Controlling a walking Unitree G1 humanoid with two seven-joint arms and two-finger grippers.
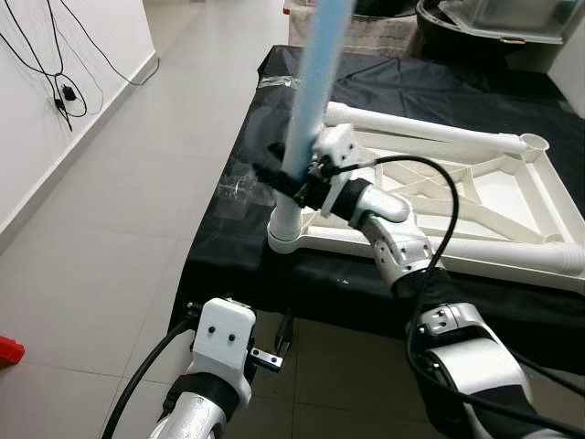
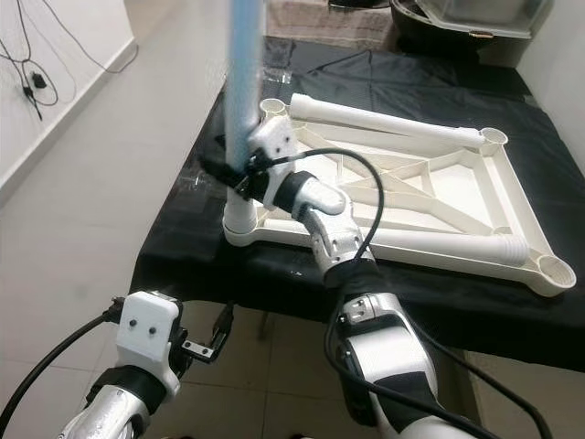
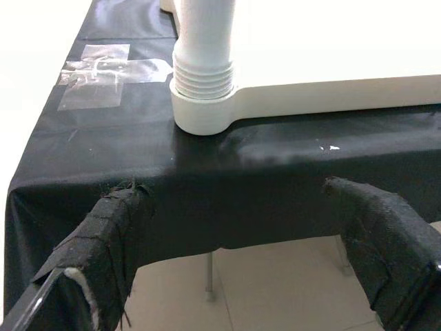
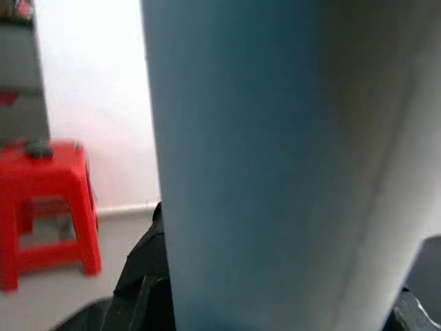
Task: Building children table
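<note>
The upturned white tabletop (image 1: 475,197) lies on the black-draped bench. At its near-left corner socket (image 1: 291,236) stands a blue leg (image 1: 315,78), the right gripper (image 1: 291,176) clenched round it low down. It looks light, stiff, slippery plastic (grip near the threads). The left gripper (image 3: 241,255) hangs unclenched below that corner.

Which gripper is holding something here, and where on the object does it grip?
The right gripper is shut on the upright table leg, low on its shaft just above the corner socket of the tabletop. The left gripper is open and holds nothing.
</note>
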